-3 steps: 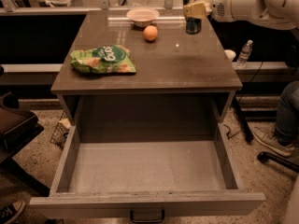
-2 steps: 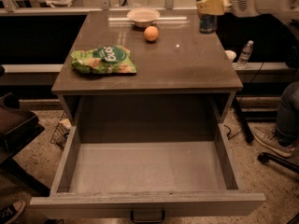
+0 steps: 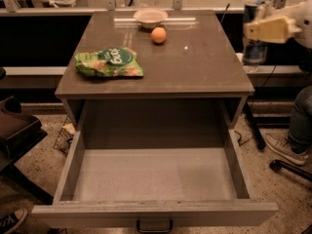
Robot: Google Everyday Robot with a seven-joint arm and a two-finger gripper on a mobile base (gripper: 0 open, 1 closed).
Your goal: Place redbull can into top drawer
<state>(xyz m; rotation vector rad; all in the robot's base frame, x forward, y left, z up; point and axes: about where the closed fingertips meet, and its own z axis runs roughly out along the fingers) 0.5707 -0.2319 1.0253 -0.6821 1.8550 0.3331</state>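
The top drawer (image 3: 73,165) is pulled fully open below the cabinet top, and its grey-brown box is bare inside. A small dark handle (image 3: 154,225) sits on its front panel. The redbull can (image 3: 254,43), blue and silver, hangs upright in the air to the right of the cabinet, past its right edge. My gripper (image 3: 258,29) comes in from the right edge of the view and is shut on the can's upper part. The can is blurred.
On the cabinet top (image 3: 195,67) lie a green chip bag (image 3: 109,62) at the left, an orange (image 3: 158,35) and a small white bowl (image 3: 150,17) at the back. A person's leg and shoe (image 3: 287,143) are at the right. A dark chair (image 3: 14,126) stands at the left.
The gripper has lifted the can off the back right of the cabinet top and carried it to the right, beyond the cabinet's edge, and nearer the camera.
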